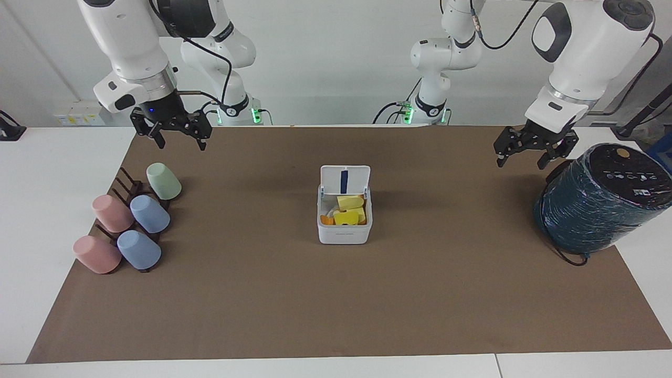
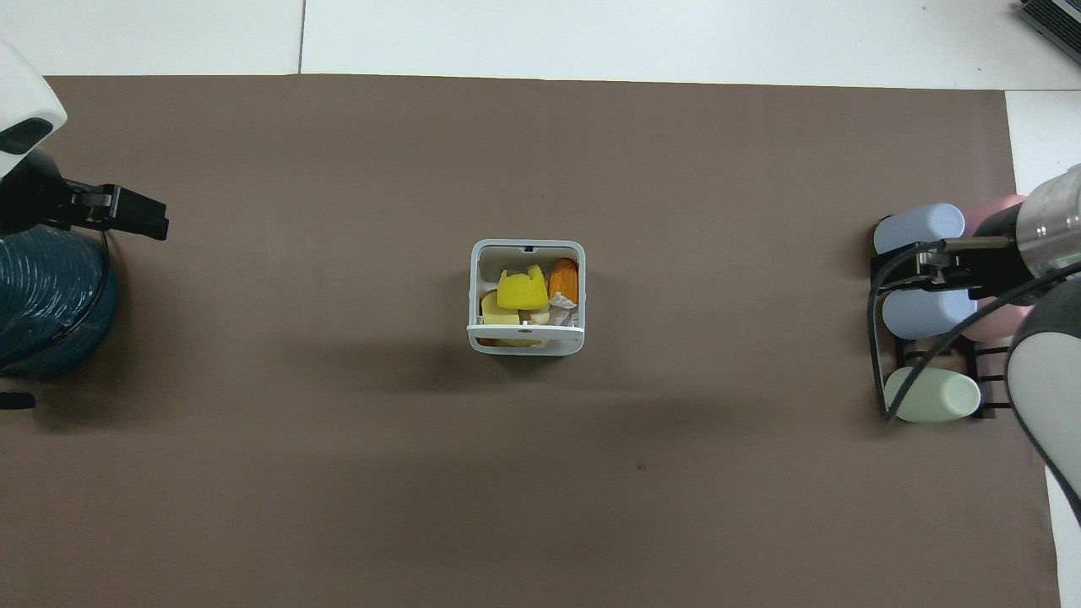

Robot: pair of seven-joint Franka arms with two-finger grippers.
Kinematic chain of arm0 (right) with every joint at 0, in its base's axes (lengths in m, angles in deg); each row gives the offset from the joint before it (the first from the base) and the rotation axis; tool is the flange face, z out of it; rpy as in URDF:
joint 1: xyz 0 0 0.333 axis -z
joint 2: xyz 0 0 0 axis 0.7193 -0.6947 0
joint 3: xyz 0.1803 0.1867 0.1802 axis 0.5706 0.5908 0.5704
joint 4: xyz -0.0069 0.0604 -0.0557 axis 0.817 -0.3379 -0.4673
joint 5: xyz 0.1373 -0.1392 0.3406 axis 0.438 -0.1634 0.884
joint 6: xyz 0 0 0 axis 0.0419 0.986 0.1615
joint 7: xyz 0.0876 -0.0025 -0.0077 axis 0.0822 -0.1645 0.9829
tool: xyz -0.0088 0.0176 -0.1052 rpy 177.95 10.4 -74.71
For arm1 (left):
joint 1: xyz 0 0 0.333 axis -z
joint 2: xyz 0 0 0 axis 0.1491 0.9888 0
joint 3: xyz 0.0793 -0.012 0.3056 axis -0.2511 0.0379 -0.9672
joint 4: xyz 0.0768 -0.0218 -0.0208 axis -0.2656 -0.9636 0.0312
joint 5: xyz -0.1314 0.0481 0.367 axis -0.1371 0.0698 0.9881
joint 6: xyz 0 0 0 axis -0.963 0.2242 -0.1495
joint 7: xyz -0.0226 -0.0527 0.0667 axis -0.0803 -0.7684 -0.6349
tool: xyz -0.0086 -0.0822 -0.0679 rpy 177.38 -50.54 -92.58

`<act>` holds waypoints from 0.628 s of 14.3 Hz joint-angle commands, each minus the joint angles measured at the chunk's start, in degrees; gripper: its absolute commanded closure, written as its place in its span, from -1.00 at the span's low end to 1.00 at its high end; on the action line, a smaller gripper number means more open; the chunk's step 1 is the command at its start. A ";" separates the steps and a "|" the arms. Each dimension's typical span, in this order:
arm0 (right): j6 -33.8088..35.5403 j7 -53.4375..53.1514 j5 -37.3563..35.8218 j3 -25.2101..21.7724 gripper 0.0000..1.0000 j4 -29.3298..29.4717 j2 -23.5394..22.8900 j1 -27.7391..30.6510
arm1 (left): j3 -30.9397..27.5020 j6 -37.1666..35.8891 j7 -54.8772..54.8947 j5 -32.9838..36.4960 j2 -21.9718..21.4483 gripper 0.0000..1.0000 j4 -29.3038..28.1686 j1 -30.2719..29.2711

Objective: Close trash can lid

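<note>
- The table carries a brown mat that covers most of its top; everything of the task sits on the mat.
- At the left arm's end of the table, about midway between the edge nearest the robots and the far edge, a big teal cylinder leans on the mat's border.
- At the right arm's end stands a rack of cups, pink, blue and green, tipped on dark pegs.
- The can stands at the middle of the mat, about midway between the two ends, well apart from both cylinder and rack. Yellow and orange scraps fill it.
- The lid stands upright, hinged on the can's edge nearest the robots, its blue-striped underside facing away from them. Its hinge line runs along the table's length, so closing it means tipping its top edge away from the robots and down.
- The left gripper hangs over the mat beside the cylinder, fingers apart, holding nothing.
- The right gripper hangs over the mat's corner above the rack, fingers apart, holding nothing.
- Both grippers are well apart from the can and look about equally distant; neither has a clear advantage. Either would have to travel along the table toward its middle, arriving on the robots' side of the lid.
</note>
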 commanded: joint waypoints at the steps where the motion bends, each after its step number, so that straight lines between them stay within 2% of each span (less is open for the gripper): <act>1: -0.25 0.25 0.28 0.04 -1.00 -1.62 1.46 0.23 | 0.04 0.36 0.88 0.84 -2.01 -1.00 -2.40 0.11; 6: -0.25 0.25 0.28 0.04 -1.00 -1.62 1.46 0.23 | 0.56 0.10 0.36 0.84 -2.10 -1.00 -2.66 0.38; 9: -0.25 0.34 0.28 0.04 -1.00 -1.62 1.46 0.32 | 0.65 2.19 -2.17 0.75 -5.78 -1.00 -10.20 4.84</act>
